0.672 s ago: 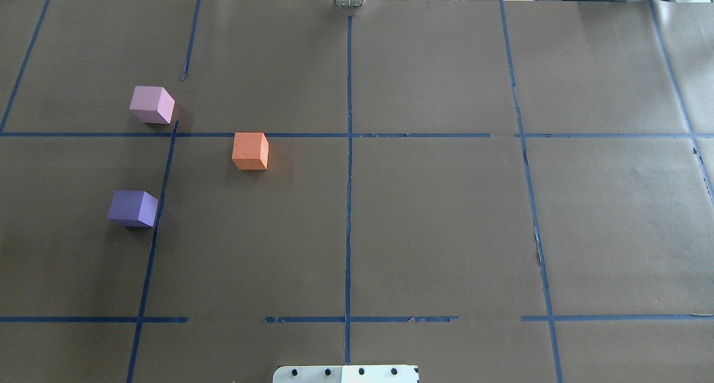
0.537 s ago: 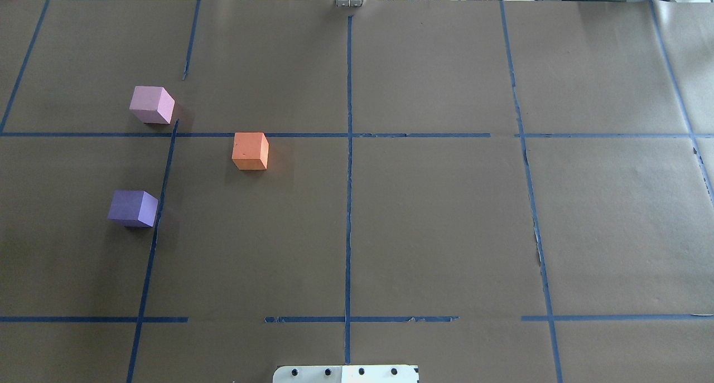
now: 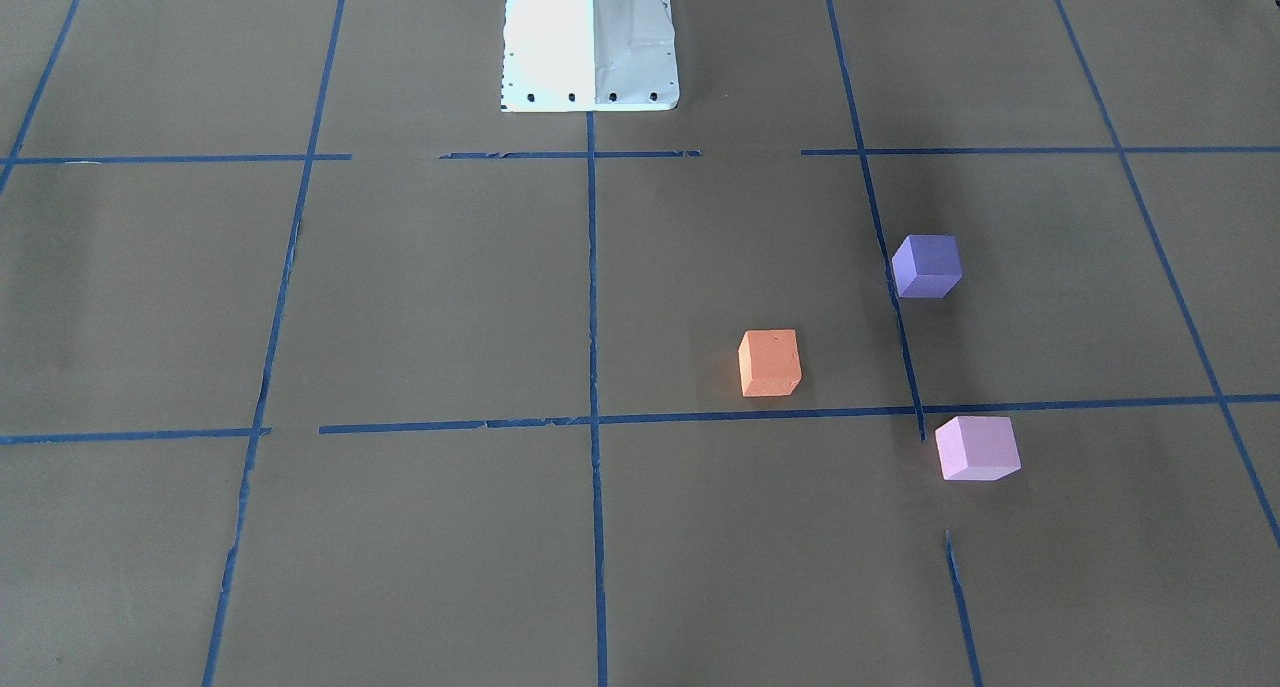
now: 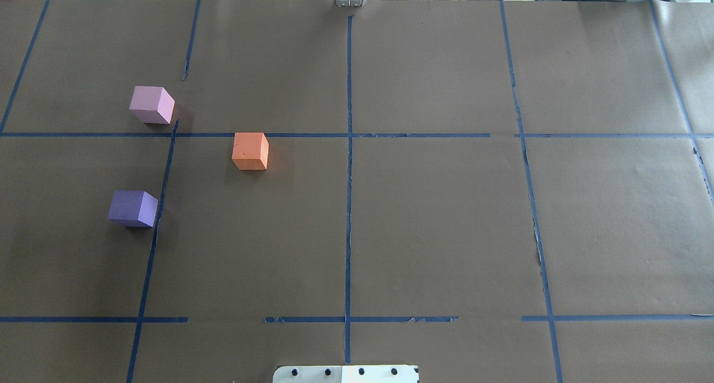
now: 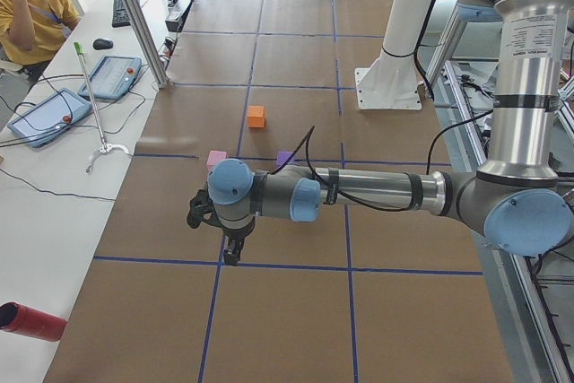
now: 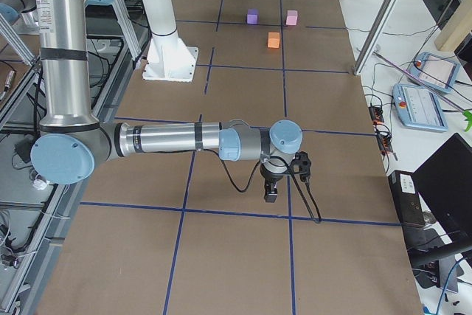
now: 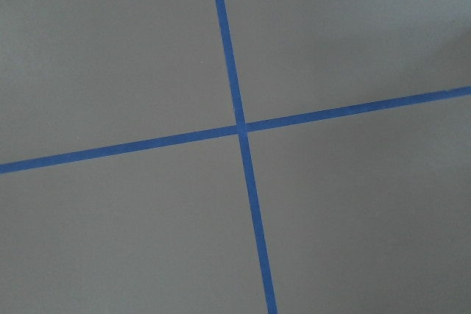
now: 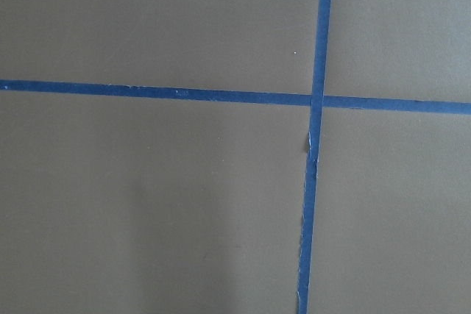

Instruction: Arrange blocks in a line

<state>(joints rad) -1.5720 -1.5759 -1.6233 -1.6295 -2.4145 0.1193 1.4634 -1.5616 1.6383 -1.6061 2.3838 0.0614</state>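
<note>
Evidently step one, not yet begun: orange block [image 4: 250,150], purple block [image 4: 133,208] and pink block [image 4: 152,105] sit scattered in the overhead frame's left half, forming no line. Neither left gripper [image 5: 231,256] nor right gripper [image 6: 271,195] is near them (jaw state: cannot tell). Next, probably: left gripper reaches for the orange block.

All three lie apart on the table's [image 4: 446,216] left half. The far block [image 4: 152,105] sits almost straight behind the near block [image 4: 133,208]. The third block [image 4: 250,150] lies between them in depth, to their right, nearer the centre.
</note>
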